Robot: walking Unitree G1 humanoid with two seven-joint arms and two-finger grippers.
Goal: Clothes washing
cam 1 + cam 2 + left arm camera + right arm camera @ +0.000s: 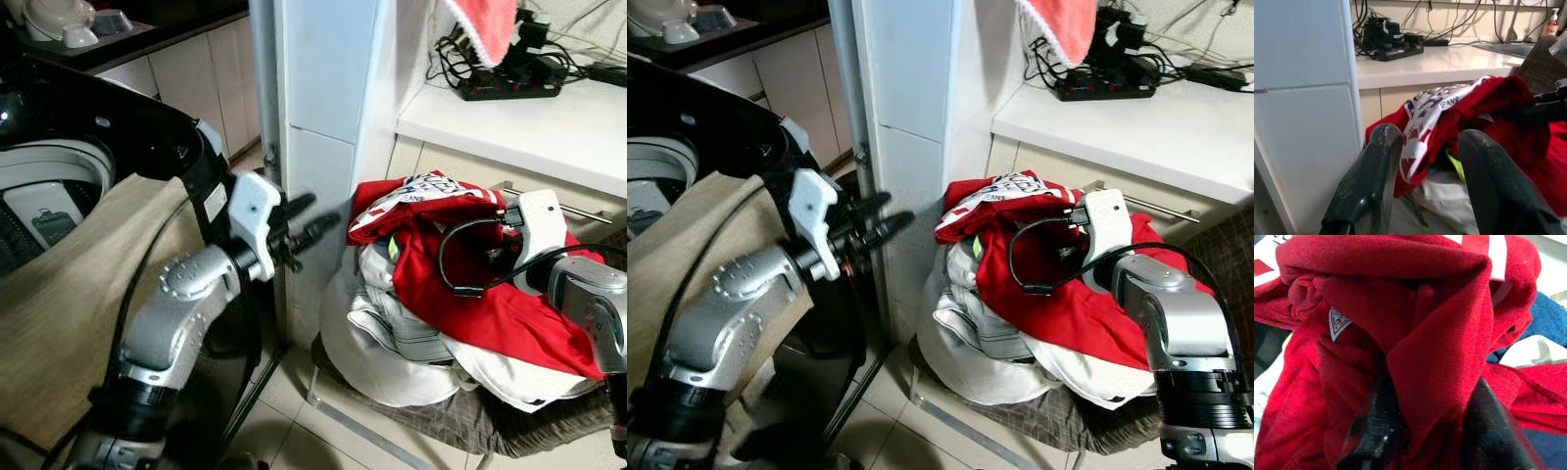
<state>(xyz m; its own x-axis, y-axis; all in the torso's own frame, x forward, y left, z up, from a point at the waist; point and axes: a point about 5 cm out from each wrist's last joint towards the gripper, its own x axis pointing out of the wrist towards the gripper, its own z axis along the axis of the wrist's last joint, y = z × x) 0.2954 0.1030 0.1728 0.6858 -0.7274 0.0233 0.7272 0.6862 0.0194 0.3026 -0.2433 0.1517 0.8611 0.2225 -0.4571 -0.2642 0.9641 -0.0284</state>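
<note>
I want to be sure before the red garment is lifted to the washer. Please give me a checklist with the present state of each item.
1. Right gripper fingers around a fold of the red garment: ok.
2. Grip fully closed: cannot tell.
3. Left gripper open, holding nothing: ok.
4. Washing machine lid up: ok.
5. Drum opening free: not ok, beige cloth hangs over the rim.
6. Garment free of the white clothes beneath: cannot tell.

One red garment (490,304), several white and pale garments, a blue one, one washing machine (59,176).
</note>
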